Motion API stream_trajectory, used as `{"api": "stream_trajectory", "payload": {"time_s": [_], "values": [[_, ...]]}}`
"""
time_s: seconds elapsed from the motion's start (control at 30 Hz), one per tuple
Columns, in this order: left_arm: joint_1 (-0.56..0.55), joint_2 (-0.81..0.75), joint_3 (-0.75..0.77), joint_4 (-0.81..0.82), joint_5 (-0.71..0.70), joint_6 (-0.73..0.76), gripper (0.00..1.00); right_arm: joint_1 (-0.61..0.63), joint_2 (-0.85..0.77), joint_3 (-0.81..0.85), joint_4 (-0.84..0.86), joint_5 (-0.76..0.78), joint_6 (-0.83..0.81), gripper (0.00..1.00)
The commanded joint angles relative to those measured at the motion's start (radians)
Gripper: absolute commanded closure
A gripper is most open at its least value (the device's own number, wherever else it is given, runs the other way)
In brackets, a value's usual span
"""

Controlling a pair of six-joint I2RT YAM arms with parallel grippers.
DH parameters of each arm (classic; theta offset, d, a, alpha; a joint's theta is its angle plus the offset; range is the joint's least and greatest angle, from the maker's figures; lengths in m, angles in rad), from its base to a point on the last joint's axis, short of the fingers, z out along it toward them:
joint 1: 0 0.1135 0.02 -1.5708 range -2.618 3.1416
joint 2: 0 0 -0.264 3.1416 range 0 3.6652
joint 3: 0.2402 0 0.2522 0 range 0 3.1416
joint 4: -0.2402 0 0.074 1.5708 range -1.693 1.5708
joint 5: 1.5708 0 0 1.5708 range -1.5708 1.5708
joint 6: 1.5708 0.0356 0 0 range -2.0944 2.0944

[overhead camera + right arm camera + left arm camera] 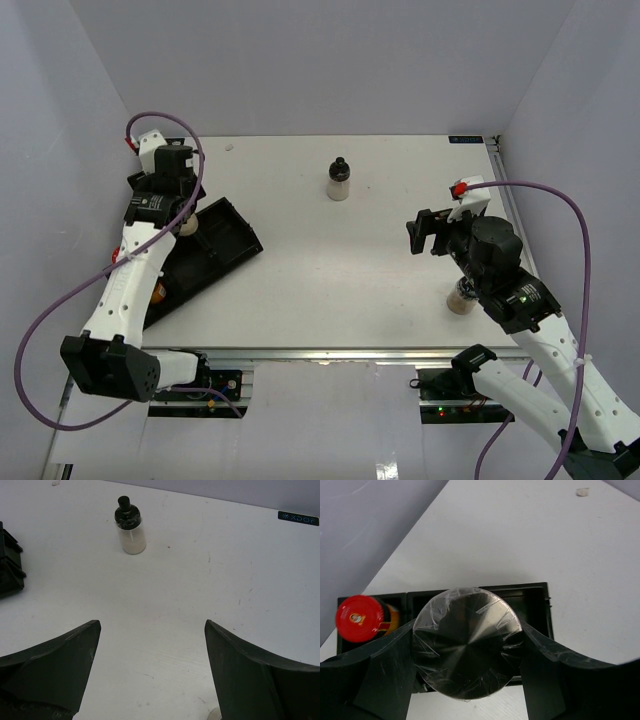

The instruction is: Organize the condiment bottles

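My left gripper point(186, 222) is shut on a jar with a silvery cap point(467, 642) and holds it over the far end of the black tray point(228, 240). A red-capped jar point(359, 618) stands in a tray compartment to the left of it. A black-capped jar with pale contents point(339, 180) stands alone at the far middle of the table and also shows in the right wrist view point(131, 527). Another jar with tan contents point(461, 297) stands near the front right, partly hidden under my right arm. My right gripper point(430, 233) is open and empty above the table point(150, 640).
The black tray lies at an angle along the table's left side, and its corner shows in the right wrist view point(10, 560). Another red-capped jar point(158, 293) sits in its near part. Enclosure walls stand on three sides.
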Motion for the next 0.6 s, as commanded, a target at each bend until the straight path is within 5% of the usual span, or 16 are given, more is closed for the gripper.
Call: {"api": "stream_trajectory", "payload": {"time_s": [0.0, 0.37, 0.57], "values": [[0.063, -0.101, -0.051, 0.027, -0.041, -0.055, 1.00, -0.006, -0.007, 0.025, 0.032, -0.012, -0.001, 0.09], [0.154, -0.114, -0.197, 0.076, -0.038, -0.121, 1.00, -0.005, -0.026, 0.020, 0.037, -0.014, -0.003, 0.09], [0.154, -0.151, -0.331, 0.238, 0.006, -0.100, 1.00, -0.005, -0.041, 0.008, 0.033, -0.015, 0.003, 0.09]]}}
